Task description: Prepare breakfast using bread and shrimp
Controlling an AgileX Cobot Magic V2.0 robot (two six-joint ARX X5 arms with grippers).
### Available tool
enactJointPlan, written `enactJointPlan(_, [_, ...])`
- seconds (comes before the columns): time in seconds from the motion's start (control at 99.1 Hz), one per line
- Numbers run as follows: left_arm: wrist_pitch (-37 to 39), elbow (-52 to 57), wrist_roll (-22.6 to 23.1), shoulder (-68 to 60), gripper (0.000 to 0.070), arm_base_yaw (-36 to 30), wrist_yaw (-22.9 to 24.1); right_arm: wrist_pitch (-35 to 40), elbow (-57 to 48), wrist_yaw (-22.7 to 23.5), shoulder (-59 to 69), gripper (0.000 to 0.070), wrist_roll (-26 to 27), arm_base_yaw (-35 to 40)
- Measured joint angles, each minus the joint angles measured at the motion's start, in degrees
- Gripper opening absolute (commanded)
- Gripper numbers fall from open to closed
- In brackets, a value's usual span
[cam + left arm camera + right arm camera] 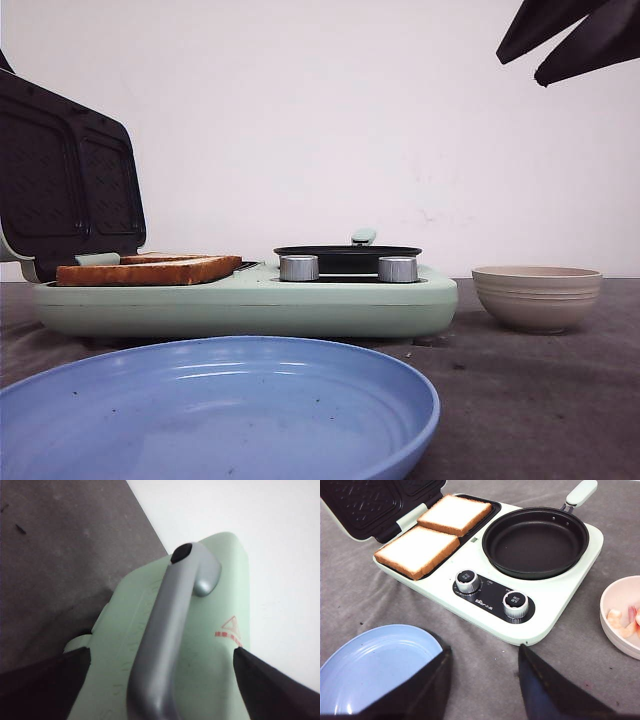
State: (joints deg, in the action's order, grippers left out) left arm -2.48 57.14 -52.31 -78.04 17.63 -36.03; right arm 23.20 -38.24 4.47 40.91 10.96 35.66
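Two slices of bread (455,514) (417,550) lie side by side on the dark sandwich plate of the mint-green breakfast maker (555,610), crusts golden brown. In the front view the bread (150,269) shows edge-on. Pale pink shrimp (619,620) lie in a beige bowl (537,297) to the right of the machine. My right gripper (485,649) hangs open above the table in front of the machine, high at the top right in the front view (520,66). My left gripper (161,652) is open, its fingers straddling the grey handle (170,625) of the raised lid without touching it.
A black frying pan (535,542) sits on the machine's right half, behind two silver knobs (467,580) (516,602). The lid (65,185) stands open at the left. A blue plate (215,415) lies at the front on grey cloth.
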Motion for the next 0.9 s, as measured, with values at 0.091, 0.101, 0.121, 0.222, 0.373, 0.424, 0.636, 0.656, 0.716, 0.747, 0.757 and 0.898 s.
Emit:
enactJointPlan(0.091, [0.44, 0.0, -0.28, 0.0, 0.0461, -0.2, 0.31, 0.0, 0.0, 0.0, 0.0, 0.025, 0.02, 0.0])
enactJointPlan(0.101, [0.46, 0.0, -0.33, 0.0, 0.0461, -0.2, 0.31, 0.0, 0.0, 0.0, 0.0, 0.025, 0.02, 0.0])
enactJointPlan(0.121, [0.52, 0.0, -0.37, 0.0, 0.0461, -0.2, 0.31, 0.0, 0.0, 0.0, 0.0, 0.025, 0.02, 0.0])
enactJointPlan(0.222, [0.63, 0.0, -0.42, -0.02, 0.0456, -0.31, 0.42, 0.0, 0.0, 0.0, 0.0, 0.025, 0.02, 0.0])
enactJointPlan(0.373, [1.07, 0.0, -0.81, -0.7, 0.0347, -0.61, 0.55, 0.0, 0.0, 0.0, 0.0, 0.025, 0.04, 0.0])
enactJointPlan(0.424, [0.87, 0.0, -0.83, -0.83, 0.0341, -0.66, 0.66, 0.0, 0.0, 0.0, 0.0, 0.025, 0.09, 0.0])
enactJointPlan(0.636, [0.94, 0.0, -0.79, -0.92, 0.0257, -1.07, 1.18, 0.04, 0.0, 0.0, 0.0, 0.025, 0.46, 0.0])
enactJointPlan(0.656, [0.94, 0.0, -0.79, -0.92, 0.0235, -1.11, 1.18, 0.04, 0.0, 0.0, 0.0, 0.025, 0.46, 0.0])
enactJointPlan(0.716, [0.98, 0.0, -0.76, -0.92, 0.0175, -1.22, 1.18, 0.07, 0.0, 0.0, 0.0, 0.025, 0.48, 0.0])
enactJointPlan(0.747, [0.94, 0.0, -0.74, -0.92, 0.0159, -1.29, 1.18, 0.04, 0.0, 0.0, 0.0, 0.025, 0.48, 0.0])
enactJointPlan(0.757, [0.92, 0.0, -0.68, -0.92, 0.0152, -1.29, 1.18, 0.04, 0.0, 0.0, 0.0, 0.025, 0.46, 0.0])
enactJointPlan(0.898, [0.55, 0.0, -0.31, -0.92, 0.0148, -1.33, 1.18, 0.09, 0.0, 0.0, 0.0, 0.025, 0.48, 0.0])
